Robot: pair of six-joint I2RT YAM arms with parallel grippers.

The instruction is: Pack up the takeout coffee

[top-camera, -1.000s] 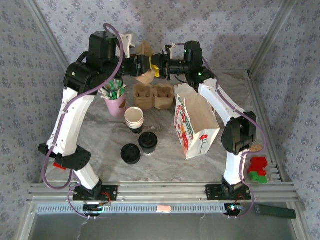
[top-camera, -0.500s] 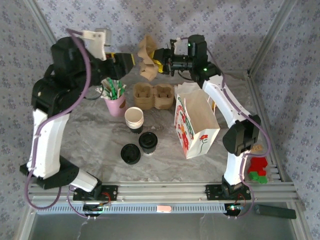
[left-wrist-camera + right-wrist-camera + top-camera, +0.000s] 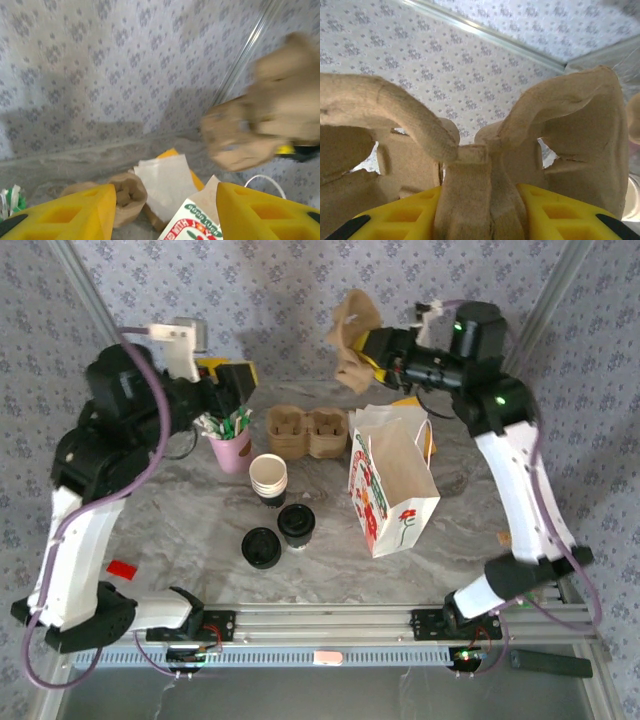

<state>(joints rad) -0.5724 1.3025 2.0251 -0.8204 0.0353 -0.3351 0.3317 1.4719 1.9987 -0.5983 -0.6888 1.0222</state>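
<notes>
In the overhead view, a marbled tabletop (image 3: 200, 530) is seen with the takeout coffee (image 3: 297, 523) standing just below the centre of the frame, its black lid facing up. A loose black lid (image 3: 261, 547) lies just beside it to the lower left, and a stack of paper cups (image 3: 268, 477) stands just above it. A printed paper bag (image 3: 392, 485) stands open to the right of the coffee, apart from it. Further up, a pink cup (image 3: 232, 448) of stirrers and a second carrier (image 3: 307, 430) are set side by side. At the upper left, the left tool (image 3: 232, 380) is held in the air above the pink cup. At the upper right, a pulp cup carrier (image 3: 355, 335) is lifted above the bag by the right tool (image 3: 378, 348). In the left wrist view, the left tool (image 3: 164, 200) is shown with its yellow fingers (image 3: 65, 212) spread wide and nothing between them; the lifted pulp cup carrier (image 3: 260, 125) appears blurred at the right, and the bag's rim (image 3: 200, 222) lies at the bottom edge. In the right wrist view, the right tool (image 3: 477, 210) is shown pinching the central handle of the pulp cup carrier (image 3: 570, 115), whose cup pockets rise on either side.
</notes>
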